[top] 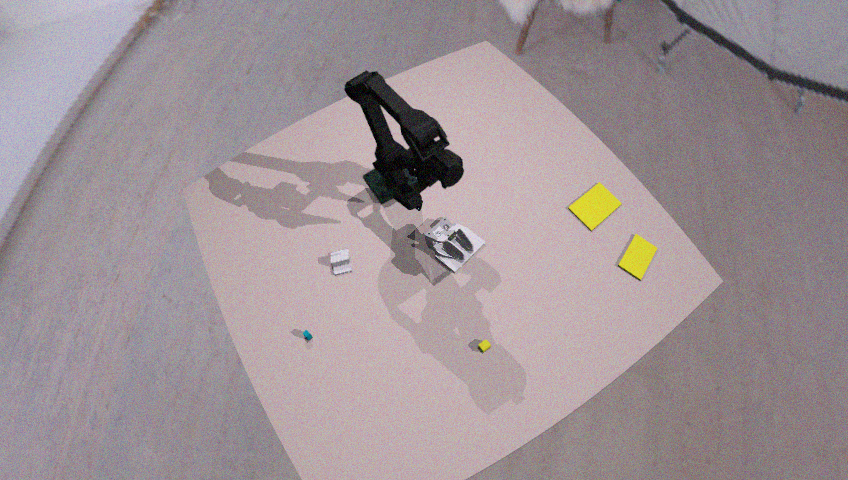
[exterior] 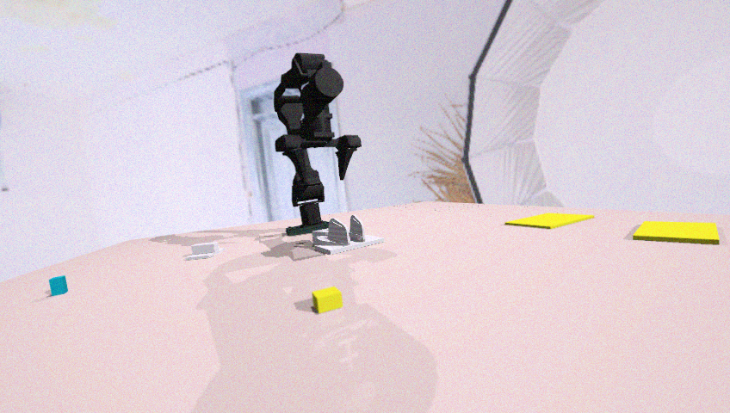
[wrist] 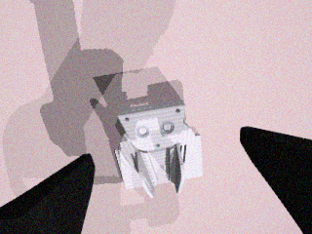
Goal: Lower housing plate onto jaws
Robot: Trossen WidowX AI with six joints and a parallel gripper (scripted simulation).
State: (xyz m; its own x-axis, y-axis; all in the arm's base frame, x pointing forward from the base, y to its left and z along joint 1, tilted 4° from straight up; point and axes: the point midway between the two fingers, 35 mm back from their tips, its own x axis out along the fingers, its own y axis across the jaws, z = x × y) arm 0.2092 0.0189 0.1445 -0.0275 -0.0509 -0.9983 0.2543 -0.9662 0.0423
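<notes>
Sitting below the wide-open claw (exterior: 318, 179) (wrist: 168, 148), the housing plate (top: 441, 227) (wrist: 152, 126).

A homelike room, with a panelled door (exterior: 271, 153) and furry-seated chair (top: 559, 7).
</notes>
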